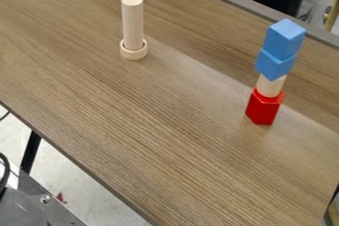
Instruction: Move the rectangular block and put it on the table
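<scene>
Since the rest of the stack needs a footing, the red block (263,110) stands upright on the wood-grain surface (152,126), bearing everything above. Pale cylinder (270,86) rises from it as a spacer, upright; can't tell if it sits on top or slightly in. Lower blue block (273,65) rests on that, carrying the upper blue block (284,39), which looks longer, so probably the rectangular one to move; top spot means nothing weighs on it. Narrow column, likely tippy, so a straight lift seems safest before setting it down on the surface. Farther off, a ring (133,55) surrounds the foot of an upright rod (133,23), maybe steadying it. Claw: can't tell how open, or whether it holds anything.
</scene>
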`<action>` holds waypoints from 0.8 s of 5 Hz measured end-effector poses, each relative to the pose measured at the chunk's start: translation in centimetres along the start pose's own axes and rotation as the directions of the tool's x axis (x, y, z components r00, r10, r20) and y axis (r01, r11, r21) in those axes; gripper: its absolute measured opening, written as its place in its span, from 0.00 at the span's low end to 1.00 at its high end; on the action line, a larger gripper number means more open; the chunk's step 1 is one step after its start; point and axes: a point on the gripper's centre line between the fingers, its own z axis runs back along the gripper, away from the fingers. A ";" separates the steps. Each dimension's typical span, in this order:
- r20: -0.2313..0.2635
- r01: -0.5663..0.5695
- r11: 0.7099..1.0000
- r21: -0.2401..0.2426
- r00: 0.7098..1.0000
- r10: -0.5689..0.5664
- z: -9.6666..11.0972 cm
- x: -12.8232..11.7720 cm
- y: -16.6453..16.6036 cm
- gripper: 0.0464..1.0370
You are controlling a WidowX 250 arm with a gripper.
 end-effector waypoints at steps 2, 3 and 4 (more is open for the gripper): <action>-0.144 -0.329 0.944 0.029 0.933 0.330 -7.7 -0.3 -3.6 0.37; -0.127 -0.332 0.942 -0.054 0.938 0.324 -9.0 0.1 -5.3 0.37; -0.080 -0.230 0.960 -0.157 0.972 0.220 -9.1 1.0 -5.9 0.37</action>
